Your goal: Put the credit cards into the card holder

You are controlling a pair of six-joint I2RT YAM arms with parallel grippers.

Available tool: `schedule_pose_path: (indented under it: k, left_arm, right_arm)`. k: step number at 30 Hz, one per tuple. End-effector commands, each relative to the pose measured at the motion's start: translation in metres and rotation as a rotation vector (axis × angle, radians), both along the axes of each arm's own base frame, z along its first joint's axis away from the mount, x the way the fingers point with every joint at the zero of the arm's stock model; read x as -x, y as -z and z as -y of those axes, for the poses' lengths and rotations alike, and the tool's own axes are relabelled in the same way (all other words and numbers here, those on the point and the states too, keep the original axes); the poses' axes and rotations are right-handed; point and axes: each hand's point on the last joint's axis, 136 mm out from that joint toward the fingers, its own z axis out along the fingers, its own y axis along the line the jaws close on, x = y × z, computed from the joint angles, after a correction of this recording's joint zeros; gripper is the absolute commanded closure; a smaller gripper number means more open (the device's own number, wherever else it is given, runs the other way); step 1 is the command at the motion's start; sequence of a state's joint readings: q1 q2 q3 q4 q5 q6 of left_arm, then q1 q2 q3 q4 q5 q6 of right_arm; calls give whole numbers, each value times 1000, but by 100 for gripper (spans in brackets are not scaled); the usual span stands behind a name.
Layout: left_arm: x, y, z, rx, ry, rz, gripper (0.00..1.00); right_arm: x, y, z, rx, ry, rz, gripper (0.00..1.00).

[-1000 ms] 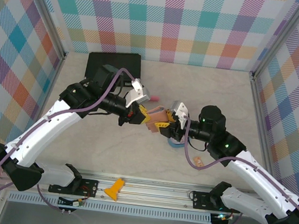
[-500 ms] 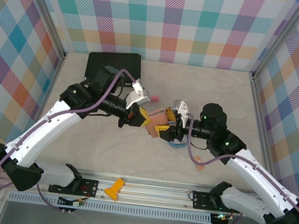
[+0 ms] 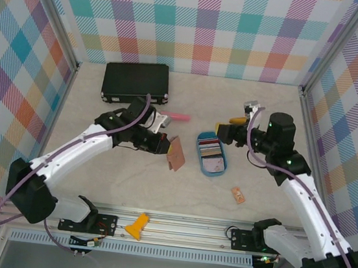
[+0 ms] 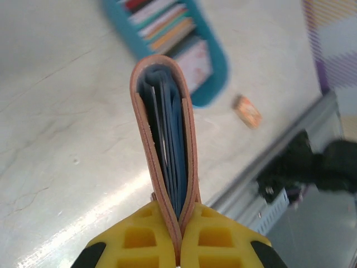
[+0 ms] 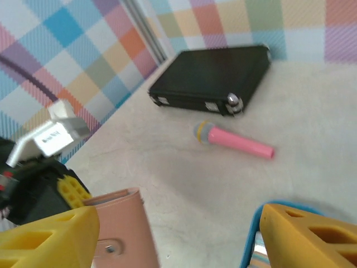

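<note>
1. Stone-pale bench [image 3: 115, 178] carried everything, with a black case [image 3: 136, 80] at its far left.
2. Right of centre lay a blue tray [image 3: 214, 175], its long axis running near to far.
3. Just beyond the tray's far end hovered the right hand [image 3: 224, 129], spread wide and grasping nothing.
4. Left of the tray, and near it, the left hand [image 3: 163, 144] was clenched on the holder [image 3: 175, 153]. Whether the holder's low edge touched the bench could not be told.
5. In the left wrist view the holder's fold pointed away from the hand toward the tray. Its free edges were pinched between the yellow fingers [image 4: 139, 240], and its long axis ran along the hand's reach.
6. The holder looked like soft, light leather that would flex. Pinched at the free edges, its grey-blue pockets were squeezed narrow. A hold on one flap alone would probably let them gape.
7. The cards [image 3: 210, 148] overlapped in a row inside the tray, their long edges across it. They were probably thin, stiff, slick and light. A pinch on a raised edge looked the best grip, though the tray's rim could get in the way.
8. A pink mic [image 3: 176, 116] lay near the case, and an orange tag [image 3: 237, 194] lay near the tray's near end.
</note>
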State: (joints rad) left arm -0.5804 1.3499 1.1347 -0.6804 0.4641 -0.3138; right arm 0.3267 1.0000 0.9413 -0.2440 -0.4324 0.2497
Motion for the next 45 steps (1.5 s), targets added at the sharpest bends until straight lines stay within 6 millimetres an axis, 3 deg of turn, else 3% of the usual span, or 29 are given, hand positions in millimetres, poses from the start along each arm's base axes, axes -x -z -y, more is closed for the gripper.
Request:
schedule_pose_path:
  k: [1,4,8,10,12,16,18,20,23,26,30,33,38,41,45]
  left_arm:
    - [-36,23,2,66,-237,-61,100]
    - [-49,40,-5,53,-280,-36,100]
    - [-67,68,-18,57,-353,-80,100]
    - [-77,72,-20,74,-370,-59,97]
    - [-82,78,-24,67,-382,-57,83]
    - [-84,88,-38,21,-399,-51,43]
    - [-87,88,-49,-3,-413,-33,32]
    - [-90,80,-73,-68,-460,23,15]
    - [-95,63,-116,-200,-529,143,3]
    - [-101,39,-163,-388,-613,305,0]
    - [-113,9,-219,-547,-794,601,0]
    - [-116,22,-245,-655,-866,720,0]
    - [-114,80,-257,-683,-893,725,0]
    - [-121,76,-248,-647,-847,784,0]
    - [-124,73,-246,-616,-826,842,0]
  right_arm:
    - [-4,29,5,-24,78,-217,24]
    - [-8,48,8,-8,115,-260,24]
    - [-11,63,8,-20,128,-275,24]
    - [-12,67,6,-36,116,-269,24]
    - [-13,72,6,-33,118,-270,24]
    - [-21,77,12,0,149,-251,23]
    - [-27,74,18,-1,168,-238,22]
    - [-36,70,28,1,206,-227,20]
    - [-51,68,48,-7,270,-219,17]
    - [-65,71,76,3,362,-186,1]
    - [-78,93,114,170,509,-66,1]
    - [-82,121,144,276,626,-6,1]
    - [-82,160,173,286,740,60,1]
    - [-87,182,171,334,699,58,1]
    - [-97,185,169,368,675,107,1]
